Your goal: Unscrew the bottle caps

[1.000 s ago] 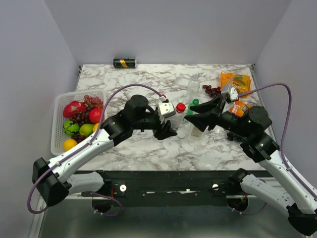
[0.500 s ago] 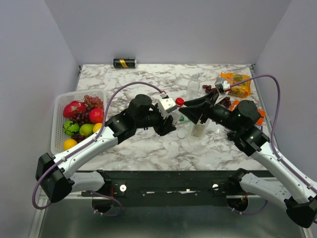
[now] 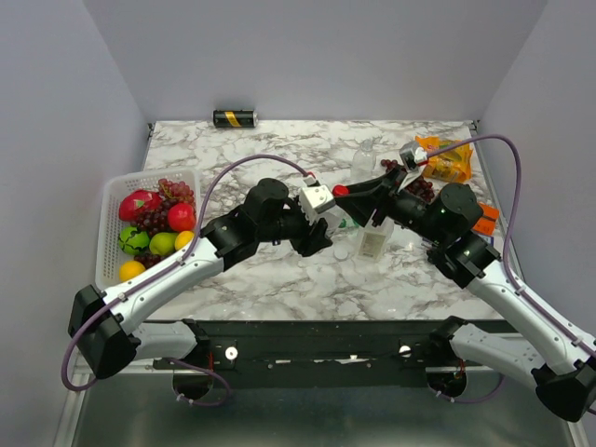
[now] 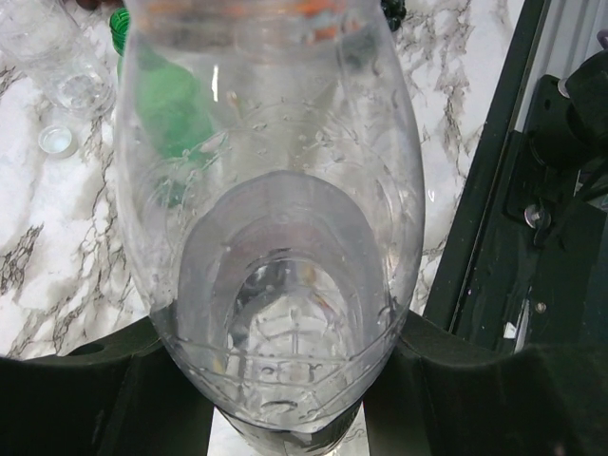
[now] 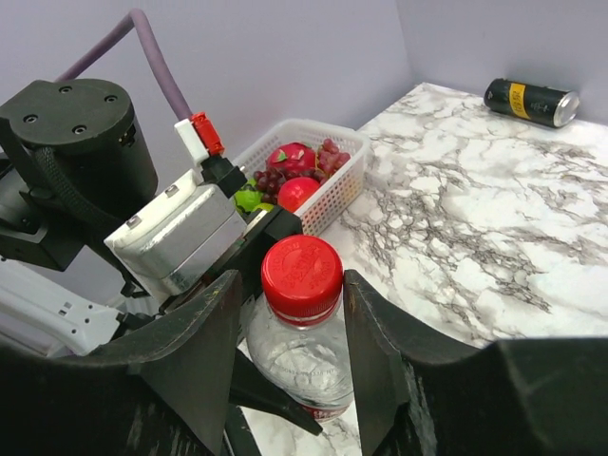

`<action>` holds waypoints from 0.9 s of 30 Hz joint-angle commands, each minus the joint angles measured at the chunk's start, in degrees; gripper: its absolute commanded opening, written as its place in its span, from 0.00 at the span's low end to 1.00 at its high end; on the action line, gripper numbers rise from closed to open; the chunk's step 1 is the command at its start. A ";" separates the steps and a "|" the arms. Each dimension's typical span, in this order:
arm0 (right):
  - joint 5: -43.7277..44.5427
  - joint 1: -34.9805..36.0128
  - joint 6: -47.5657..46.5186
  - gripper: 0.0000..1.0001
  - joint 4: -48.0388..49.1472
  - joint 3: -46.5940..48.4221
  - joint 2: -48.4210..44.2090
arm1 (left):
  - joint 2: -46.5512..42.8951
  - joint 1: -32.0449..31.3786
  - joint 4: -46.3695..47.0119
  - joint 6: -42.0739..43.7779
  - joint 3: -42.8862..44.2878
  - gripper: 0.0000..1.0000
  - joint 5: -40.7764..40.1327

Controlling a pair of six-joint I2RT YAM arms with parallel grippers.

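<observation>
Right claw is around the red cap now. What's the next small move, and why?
Probably close the right claw on the red cap. Its fingers flank the cap with a gap on the left side only, not yet gripping, and the left claw grips the clear bottle below, so a twist could follow.

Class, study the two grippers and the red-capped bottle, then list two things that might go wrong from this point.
1. The right gripper flanks the red cap off-centre, so closing may slip off it.
2. The left gripper holds the smooth clear bottle near its base, so twisting might spin it in the grip.
</observation>
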 commanded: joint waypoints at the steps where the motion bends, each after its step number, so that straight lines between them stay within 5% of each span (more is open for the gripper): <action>1: 1.12 0.47 0.04 0.54 0.90 2.22 0.55 | 0.47 -0.74 1.08 0.12 0.57 0.31 -0.88; 16: -3.28 0.56 1.45 0.49 3.72 1.78 2.75 | 1.08 -1.18 0.64 0.56 0.74 0.30 -0.71; 23: -7.75 0.38 0.84 0.24 5.30 1.51 3.37 | 0.73 -1.18 1.16 1.26 0.48 0.30 4.28; 27: -14.86 -1.28 -2.77 0.22 3.72 2.13 2.23 | 0.12 -1.18 1.16 2.49 0.57 0.30 11.39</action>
